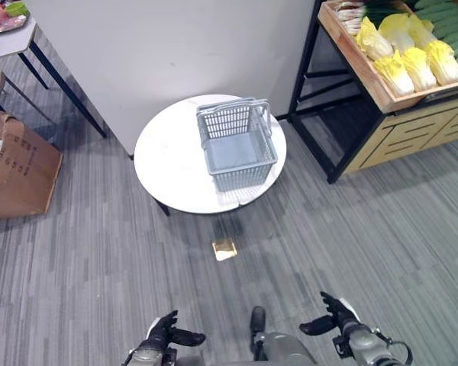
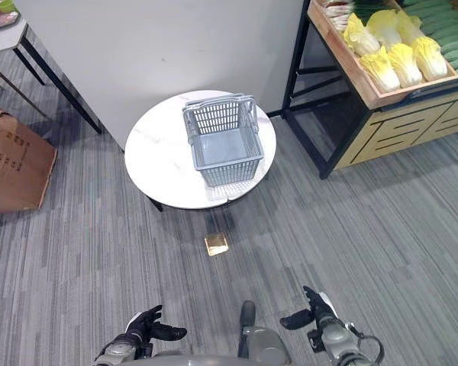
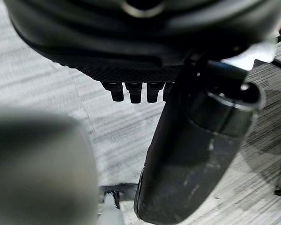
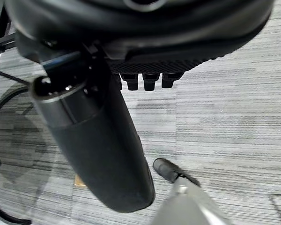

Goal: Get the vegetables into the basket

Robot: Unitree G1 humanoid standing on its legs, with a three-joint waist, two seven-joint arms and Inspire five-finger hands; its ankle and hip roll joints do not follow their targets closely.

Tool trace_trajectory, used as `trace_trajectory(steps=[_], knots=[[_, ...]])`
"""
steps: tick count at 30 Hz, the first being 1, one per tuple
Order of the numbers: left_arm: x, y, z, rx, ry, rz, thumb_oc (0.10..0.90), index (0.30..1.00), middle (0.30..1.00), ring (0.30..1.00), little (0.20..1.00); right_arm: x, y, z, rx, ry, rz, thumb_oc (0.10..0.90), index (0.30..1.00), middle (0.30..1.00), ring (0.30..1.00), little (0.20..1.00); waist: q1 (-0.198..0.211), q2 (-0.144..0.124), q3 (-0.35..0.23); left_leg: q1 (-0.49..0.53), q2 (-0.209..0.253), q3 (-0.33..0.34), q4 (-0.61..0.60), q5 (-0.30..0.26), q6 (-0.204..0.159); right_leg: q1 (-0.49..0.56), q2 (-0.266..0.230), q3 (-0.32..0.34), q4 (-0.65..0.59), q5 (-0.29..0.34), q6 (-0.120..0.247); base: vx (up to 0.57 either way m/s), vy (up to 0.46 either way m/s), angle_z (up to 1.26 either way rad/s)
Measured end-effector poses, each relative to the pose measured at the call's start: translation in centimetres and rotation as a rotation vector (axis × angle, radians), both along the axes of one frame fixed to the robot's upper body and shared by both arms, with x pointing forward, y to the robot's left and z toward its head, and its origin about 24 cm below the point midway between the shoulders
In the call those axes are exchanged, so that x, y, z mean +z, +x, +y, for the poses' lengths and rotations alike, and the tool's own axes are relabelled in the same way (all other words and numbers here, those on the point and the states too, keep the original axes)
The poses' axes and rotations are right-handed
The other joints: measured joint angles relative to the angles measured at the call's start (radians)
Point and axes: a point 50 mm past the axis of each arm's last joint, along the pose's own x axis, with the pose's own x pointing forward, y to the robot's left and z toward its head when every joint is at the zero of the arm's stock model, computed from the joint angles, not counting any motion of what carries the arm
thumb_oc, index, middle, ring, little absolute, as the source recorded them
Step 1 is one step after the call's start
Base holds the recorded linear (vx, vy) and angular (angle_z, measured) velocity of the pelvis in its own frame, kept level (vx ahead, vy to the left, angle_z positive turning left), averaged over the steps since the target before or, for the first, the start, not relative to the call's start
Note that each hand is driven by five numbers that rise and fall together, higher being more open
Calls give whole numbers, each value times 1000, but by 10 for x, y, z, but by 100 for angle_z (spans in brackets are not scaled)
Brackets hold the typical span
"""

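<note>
While nothing yet lies in the basket [image 1: 237, 144], counts as barely begun, by the look of things. Stands at two o'clock, close beside the round surface: a wooden produce shelf [image 1: 397, 99] on a black frame, its crate holding the vegetables, a cluster of yellow-green napa cabbages [image 1: 408, 53] with darker green ones behind. Sits at twelve o'clock, up against the wall: a round white surface [image 1: 172, 156], bearing the grey plastic basket on its right half, handles folded up, visibly empty inside. Lies on the carpet just short of the surface, toward six o'clock: a small gold-coloured square [image 1: 224, 248], of uncertain purpose. Rests at nine o'clock: a brown cardboard box [image 1: 19, 168], beside a table leg.

Hang low at six o'clock, both idle and clasping nothing: left hand [image 1: 170, 333] at about seven, right hand [image 1: 332, 316] at about five, each with fingers relaxed and thumb spread away, over bare floor.

Remains to do, as a judgement: reach the shelf, take up the cabbages, carry them across, set them into the basket. Essentially the whole job.
</note>
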Motion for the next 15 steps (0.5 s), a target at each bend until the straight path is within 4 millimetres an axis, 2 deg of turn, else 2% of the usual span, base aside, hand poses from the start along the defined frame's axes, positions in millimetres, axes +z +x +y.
trace_trajectory(steps=[1,2,3,4,5,7,8,10,11,12,13,14,15], knots=[[3,9,2,-11,8,-26,900,1000,1000,1000,1000,-4,-14,-5,-25,-20,60,900,1000,1000,1000,1000,2,-14,10,-58,-14,37,-145,-26,20,29,-1,8,-54,11,20,180,103,15],[4,9,6,8,14,-31,900,1000,1000,1000,1000,-5,-18,-8,-32,-28,78,900,1000,1000,1000,1000,4,-6,13,-82,-5,44,-286,8,34,42,16,0,-68,18,23,342,226,5],[5,9,9,10,22,-33,900,1000,1000,1000,1000,-4,-16,-7,-29,-26,72,900,1000,1000,1000,1000,3,-6,21,-93,1,44,-331,33,38,57,25,5,-77,17,19,371,254,-27],[5,8,11,3,31,-29,900,1000,1000,1000,1000,-4,-14,-6,-26,-28,61,900,1000,1000,1000,1000,4,-5,20,-94,8,51,-452,62,38,69,33,12,-103,-9,37,350,242,-25],[5,9,9,-14,33,-33,900,1000,1000,1000,1000,-3,-12,-6,-26,-35,58,900,1000,1000,1000,1000,11,9,16,-92,22,41,-605,100,37,66,40,0,-99,-50,76,282,192,-30],[8,15,11,16,22,-62,900,1000,1000,1000,1000,-3,-10,-5,-26,-28,57,900,1000,1000,1000,1000,31,9,27,-117,44,30,-601,148,31,74,56,31,-78,-9,65,265,211,-45],[7,12,14,26,30,-54,900,1000,1000,1000,1000,-4,-12,-5,-27,-25,64,900,1000,1000,1000,1000,34,17,23,-105,60,27,-593,147,37,97,72,46,-79,-18,54,240,225,-63],[3,-1,18,33,38,-11,900,1000,1000,1000,1000,-3,-11,-5,-23,-27,51,900,1000,1000,1000,1000,31,10,16,-78,45,40,-546,145,45,139,76,66,-78,-37,33,200,219,-60],[3,-2,18,22,40,-2,900,1000,1000,1000,1000,-3,-12,-6,-26,-29,51,900,1000,1000,1000,1000,27,11,7,-74,25,43,-533,147,68,149,72,71,-77,-40,31,185,240,-32],[2,-3,16,-10,48,5,900,1000,1000,1000,1000,-3,-15,-9,-30,-32,57,900,1000,1000,1000,1000,11,28,-9,-57,-12,45,-526,173,133,162,67,72,-56,-47,27,198,285,-15],[2,-3,17,-11,49,6,900,1000,1000,1000,1000,-4,-19,-8,-32,-31,66,900,1000,1000,1000,1000,7,26,-10,-46,-15,53,-533,151,133,161,62,74,-42,-58,30,222,334,-6],[5,4,19,-22,60,-5,900,1000,1000,1000,1000,-6,-21,-3,-31,-16,74,900,1000,1000,1000,1000,6,-3,0,-28,-44,61,-530,143,148,154,32,92,-8,-64,40,214,385,-29],[4,0,22,-26,70,18,900,1000,1000,1000,1000,-7,-18,2,-25,0,64,900,1000,1000,1000,1000,10,-8,0,1,-58,99,-525,112,183,121,3,122,98,-81,65,125,246,-32]])
